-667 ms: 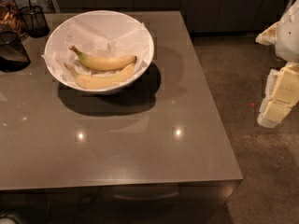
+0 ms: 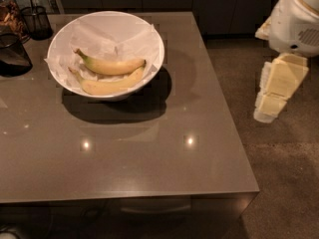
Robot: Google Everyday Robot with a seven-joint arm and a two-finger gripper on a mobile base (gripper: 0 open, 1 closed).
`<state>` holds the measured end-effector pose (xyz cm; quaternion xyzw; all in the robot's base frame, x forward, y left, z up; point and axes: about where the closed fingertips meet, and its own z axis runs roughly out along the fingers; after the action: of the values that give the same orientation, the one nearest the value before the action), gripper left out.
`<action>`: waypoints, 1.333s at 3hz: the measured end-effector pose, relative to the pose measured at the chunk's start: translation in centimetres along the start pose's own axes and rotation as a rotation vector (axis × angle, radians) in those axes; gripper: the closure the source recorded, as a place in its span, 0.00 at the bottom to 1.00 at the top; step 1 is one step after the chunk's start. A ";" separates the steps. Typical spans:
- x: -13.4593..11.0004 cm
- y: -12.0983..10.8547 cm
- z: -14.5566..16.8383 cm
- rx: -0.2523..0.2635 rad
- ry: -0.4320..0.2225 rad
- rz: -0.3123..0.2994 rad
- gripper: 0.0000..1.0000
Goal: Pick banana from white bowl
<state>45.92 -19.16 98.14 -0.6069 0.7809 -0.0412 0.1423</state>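
Observation:
A large white bowl (image 2: 149,39) lined with crumpled white paper stands on the grey table (image 2: 149,148) at the back left. Two yellow bananas lie in it, one (image 2: 112,66) above the other (image 2: 109,86). My gripper (image 2: 274,96) hangs at the right, beyond the table's right edge and over the floor, well apart from the bowl. It holds nothing that I can see.
A dark glass container (image 2: 12,56) sits at the table's left edge. A black mesh holder (image 2: 36,21) and a jar (image 2: 10,14) stand at the back left corner. Dark cabinets run along the back. Brown floor lies to the right.
The arm at the right has come further into view and sits slightly closer. The bowl and bananas have not moved.

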 end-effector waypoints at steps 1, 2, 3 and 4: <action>-3.5 -1.1 1.1 -0.041 0.045 -0.045 0.00; -7.6 -1.8 3.7 -0.093 0.073 -0.107 0.00; -8.6 -2.3 3.8 -0.069 0.050 -0.115 0.00; -10.9 -3.4 3.8 -0.023 0.015 -0.148 0.00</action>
<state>52.57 -9.21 97.23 -0.6645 0.7351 -0.0469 0.1261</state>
